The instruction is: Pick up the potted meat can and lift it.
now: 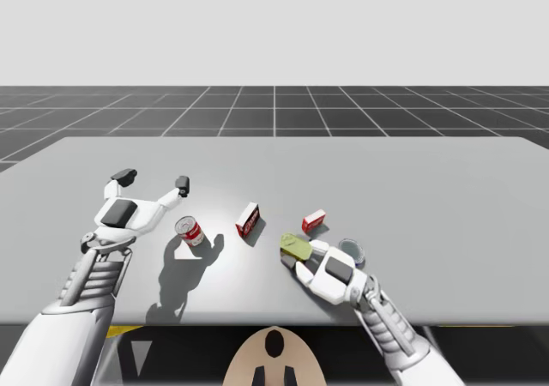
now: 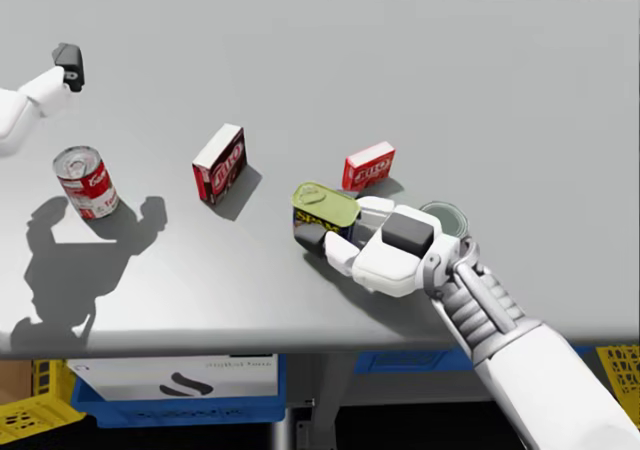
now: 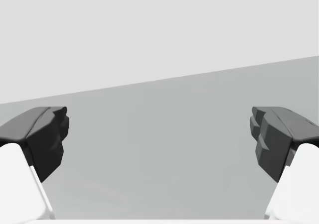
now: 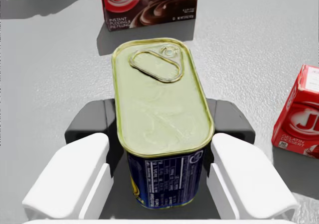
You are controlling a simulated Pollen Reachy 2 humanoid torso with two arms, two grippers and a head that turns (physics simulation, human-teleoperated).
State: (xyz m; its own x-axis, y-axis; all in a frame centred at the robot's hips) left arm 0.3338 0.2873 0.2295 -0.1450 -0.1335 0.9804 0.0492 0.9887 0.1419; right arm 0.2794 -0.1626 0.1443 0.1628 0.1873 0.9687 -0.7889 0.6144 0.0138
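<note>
A: Right claw [image 4: 160,122], state?

B: Closed on the oblong blue can [image 4: 159,109]. Its dark pads [image 4: 94,122] press the two long sides. The can stands upright between the fingers, gold pull-ring lid facing up.

A: Where on the table [image 1: 429,189]?

B: Near my edge, right of the middle. The high view puts the can [image 1: 294,247] low at the tabletop, with the right claw [image 1: 296,253] round it. Whether its base touches the surface, I cannot tell.

A: Neighbours?

B: The dark red box [image 4: 149,2] stands ahead of the claw, just past the can. The small red box [image 4: 301,114] lies beside the claw, apart from the can. In the head view, a low grey round tin [image 2: 447,218] sits just beside the right wrist.

A: Left claw [image 3: 159,139]?

B: Open wide, nothing between the fingers. The high view shows it [image 1: 154,180] above the table's left part, casting a shadow on the surface. The red-and-white round can [image 1: 190,231] stands upright near it, untouched.

A: Spacing of the loose items?

B: The round can, the dark red box [image 1: 248,220] and the small red box [image 1: 314,220] form a loose row, each apart from the next.
</note>
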